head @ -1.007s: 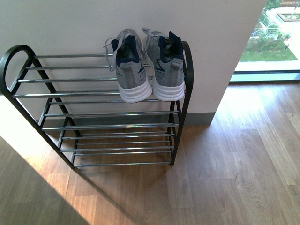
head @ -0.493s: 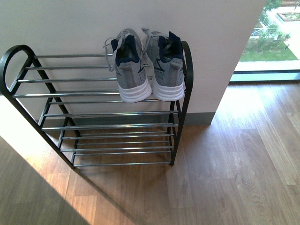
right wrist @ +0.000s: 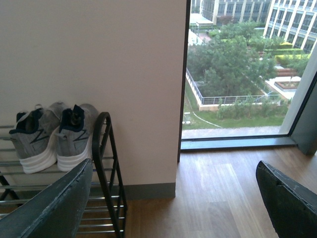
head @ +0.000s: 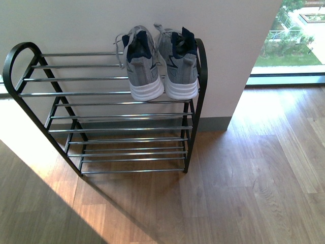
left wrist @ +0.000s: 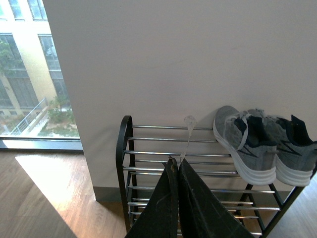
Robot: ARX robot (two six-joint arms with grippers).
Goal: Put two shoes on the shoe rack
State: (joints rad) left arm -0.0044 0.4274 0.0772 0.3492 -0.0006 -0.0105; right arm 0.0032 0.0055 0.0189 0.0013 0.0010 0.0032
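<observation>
Two grey sneakers (head: 160, 71) side by side on top tier of shoe rack (head: 76, 79), at its right end. Heels toward robot, long axes running back to the wall. Ahead and leftward of right end effector (right wrist: 173, 166), the nearer one, spread wide, empty. Left end effector (left wrist: 176, 166) pressed together on a thin, clear thing, facing the rack's bare bars.

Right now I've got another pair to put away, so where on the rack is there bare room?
On the shoe rack, the top tier is bare from its left end up to the grey sneakers. Both lower tiers are bare. Only the top tier's right end is crowded: the sneakers sit side by side beside the right frame.
</observation>
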